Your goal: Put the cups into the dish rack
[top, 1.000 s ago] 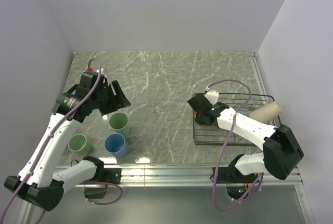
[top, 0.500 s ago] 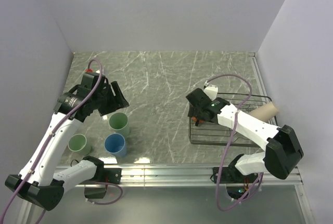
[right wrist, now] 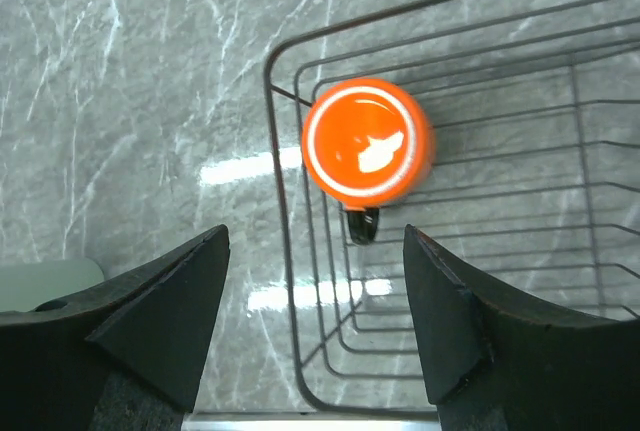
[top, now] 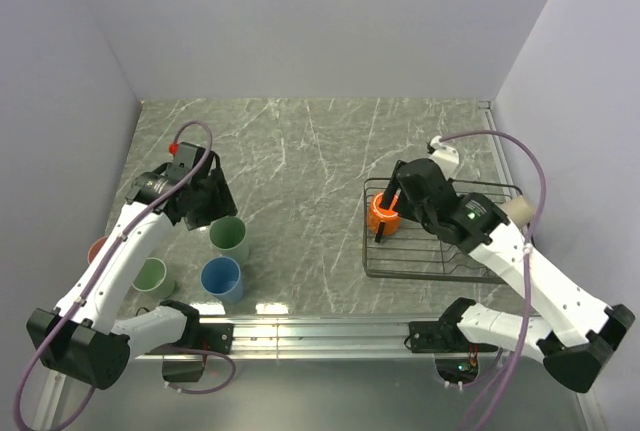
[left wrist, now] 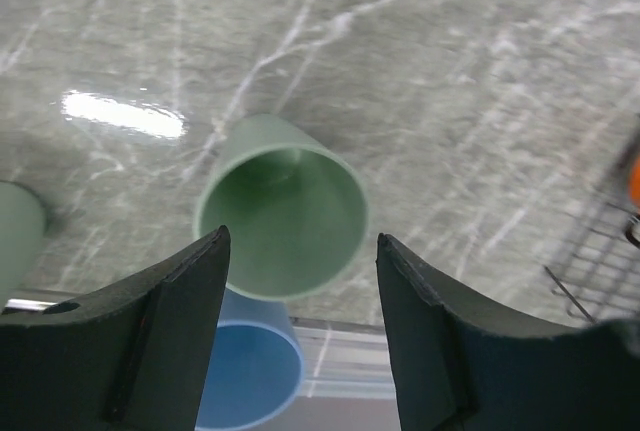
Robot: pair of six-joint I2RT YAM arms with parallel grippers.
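While the right tool (right wrist: pixel 315 236) hung open above the orange mug (right wrist: pixel 367 139) in the dish rack (top: pixel 410 263), the left tool (left wrist: pixel 300 241) stood open directly over an upright pale green cup (left wrist: pixel 285 213) on the counter (left wrist: pixel 450 71), probably light, stiff and slick, best pinched across its rim.

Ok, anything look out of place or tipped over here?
Only the beige cup: it seems to lie on its side at the right end of the dish rack, mostly hidden. The orange mug sits in the rack's left corner.
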